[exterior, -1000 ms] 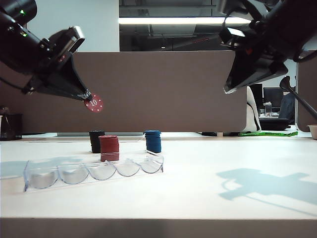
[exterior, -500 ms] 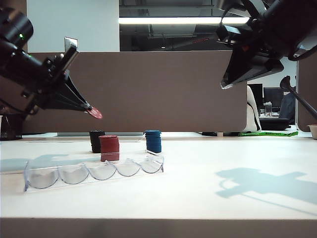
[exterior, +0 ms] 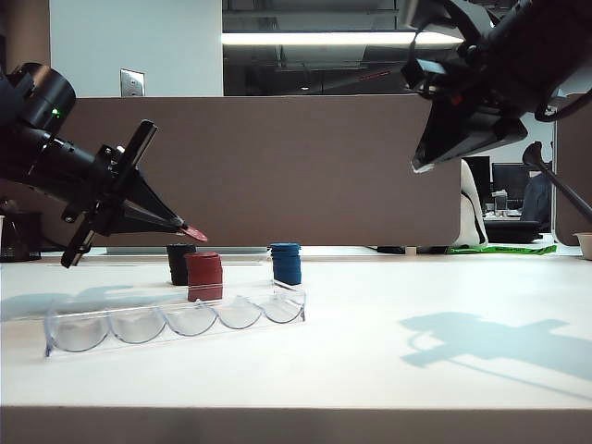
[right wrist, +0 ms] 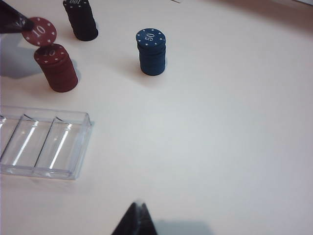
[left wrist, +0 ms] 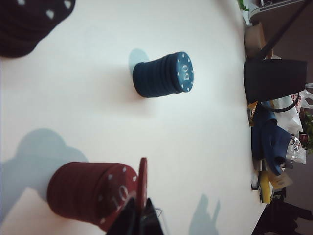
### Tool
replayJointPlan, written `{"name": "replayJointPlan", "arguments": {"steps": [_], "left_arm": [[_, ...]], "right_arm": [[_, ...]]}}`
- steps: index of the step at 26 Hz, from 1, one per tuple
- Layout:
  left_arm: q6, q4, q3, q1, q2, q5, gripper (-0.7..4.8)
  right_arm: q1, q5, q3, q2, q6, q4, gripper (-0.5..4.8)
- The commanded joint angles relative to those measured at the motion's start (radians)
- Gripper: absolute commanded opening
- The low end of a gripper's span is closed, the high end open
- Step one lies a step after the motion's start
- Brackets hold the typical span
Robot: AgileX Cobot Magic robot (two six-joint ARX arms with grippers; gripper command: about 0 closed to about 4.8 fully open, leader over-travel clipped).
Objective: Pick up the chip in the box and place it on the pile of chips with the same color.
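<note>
While the left gripper (exterior: 188, 228) pinched the red 10 chip (exterior: 195, 233) just above the red stack (exterior: 204, 277), the right gripper (right wrist: 136, 209) hung closed, empty, well right of that stack.

The chip (right wrist: 40, 31), pinched in the left hand (right wrist: 19, 24), hangs just above the red pile (right wrist: 57, 68); black stack (right wrist: 82, 19) behind it, blue stack (right wrist: 151, 51) well apart.

The chip (right wrist: 40, 31) shows a white "10" on its dark red face, and the same "10" can be read on the top of the red pile (left wrist: 93, 194) in the left wrist view. The blue stack (right wrist: 151, 51) carries "50" on its top chip, and the black stack (right wrist: 81, 18) shows "100", partly cut by the frame edge.
</note>
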Motion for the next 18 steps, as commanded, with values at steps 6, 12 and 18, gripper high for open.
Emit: {"name": "replayJointPlan", "arguments": {"steps": [6,12,18], "left_arm": [[-0.026,0.051,0.004,-0.001,-0.004,0.031,-0.06],[-0.026,0.047,0.004,-0.001,-0.004,0.026,-0.06],[-0.026,0.048,0.004,-0.001,0.005,0.004,-0.06]], "right_arm": [[-0.004,0.001,0.003,0.012,-0.007,0.055,-0.06],[-0.004,0.001,0.003,0.025,-0.007,0.069,-0.06],[-0.004,0.001,0.003,0.032,-0.007,0.074,-0.06]]}}
